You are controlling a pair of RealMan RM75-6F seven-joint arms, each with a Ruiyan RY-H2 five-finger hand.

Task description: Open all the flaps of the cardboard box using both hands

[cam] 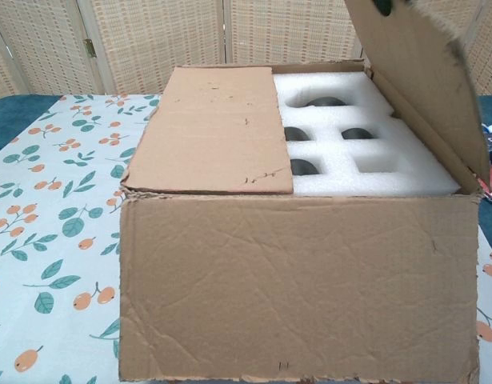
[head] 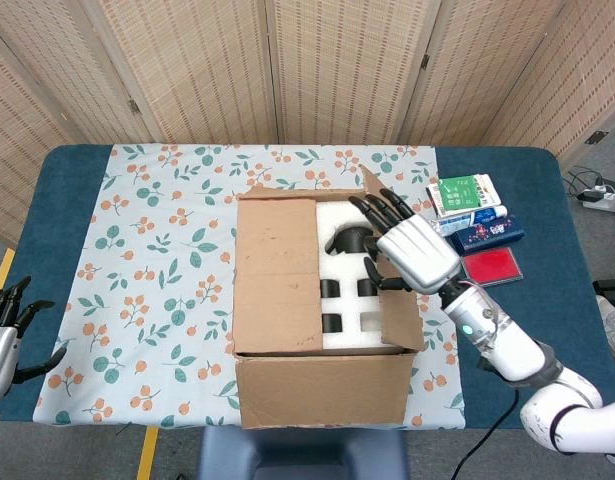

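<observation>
Nearest the camera, off the cardboard box's (head: 322, 385) left side at the table's (head: 57, 190) front edge: left robot hand (head: 5, 335), fingers spread apart, holding nothing, well apart from the box. Cardboard box standing on the floral tablecloth (head: 157, 230), mid-table toward the front edge. Left flap (head: 277, 275) lying flat and closed over the box's left half. Right flap (head: 399, 320) raised and tilted inward, seen in the chest view as a steep brown panel (cam: 422, 80) rising above the box's right wall. Right robot hand (head: 412, 250) at that flap, back of the hand up, dark fingers (head: 372, 212) fanned out and reaching over the flap's upper edge, the thumb on the inner side; pinching or only pressing, cannot tell. White forearm (head: 507, 345) running back from the hand toward the box's front right. Under the raised flap, white foam insert (head: 352, 290) with dark rounded items sitting in its pockets. Right of the box on the blue table surface: small cartons (head: 465, 195) and a red pad (head: 490, 265). Beyond the box, past the table's far edge: folding woven screen (head: 317, 60) across the whole background.
</observation>
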